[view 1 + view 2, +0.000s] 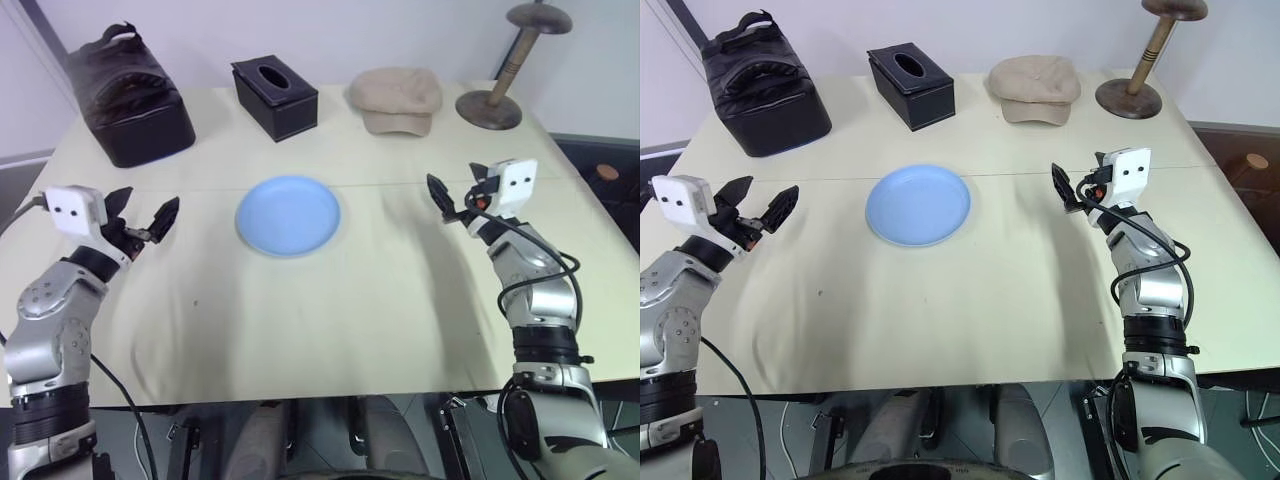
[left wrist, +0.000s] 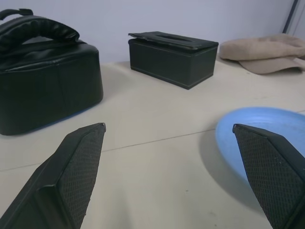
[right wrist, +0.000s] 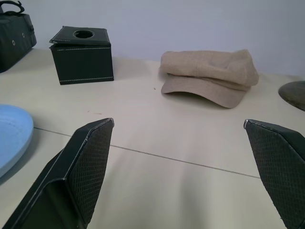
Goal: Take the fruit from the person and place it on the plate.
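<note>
Plate (image 1: 288,215), light blue and bare, lies flat mid-table (image 1: 330,320) between the two arms. Left gripper (image 1: 143,221) hovers above the table off the plate's left side, its fingers spread wide on nothing. Right gripper (image 1: 458,197) hangs off the plate's right side, fingers likewise parted and holding nothing. Along the far edge stand a black bag (image 1: 128,95), a black tissue box (image 1: 274,97), a beige cap (image 1: 396,98) and a wooden stand (image 1: 505,75)
</note>
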